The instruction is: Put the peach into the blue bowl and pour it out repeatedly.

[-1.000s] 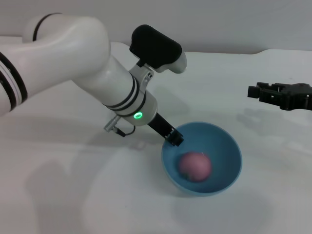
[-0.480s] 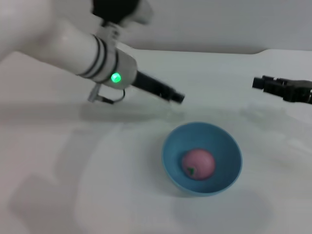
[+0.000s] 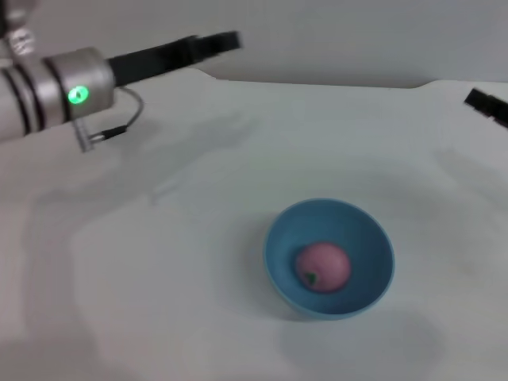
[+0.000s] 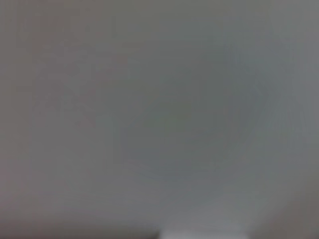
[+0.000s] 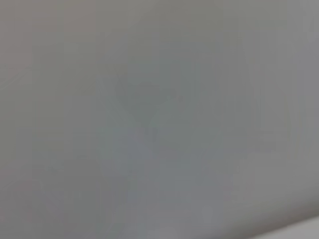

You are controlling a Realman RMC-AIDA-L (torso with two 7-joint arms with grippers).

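The pink peach (image 3: 323, 267) lies inside the light-blue bowl (image 3: 369, 234), which stands upright on the white table, right of the middle in the head view. A dark green stem spot shows on the peach's near left side. My left gripper (image 3: 228, 40) is high at the far left, well away from the bowl, and holds nothing. My right gripper (image 3: 486, 103) shows only as a dark tip at the right edge. Both wrist views show only plain grey surface.
The white table (image 3: 159, 262) spreads all around the bowl. Its far edge meets a grey wall at the back. A thin cable (image 3: 119, 127) hangs from my left wrist.
My left gripper has let go of the bowl's rim and pulled up and back to the far left. The bowl has settled upright with the peach inside. My right gripper has moved off to the right.
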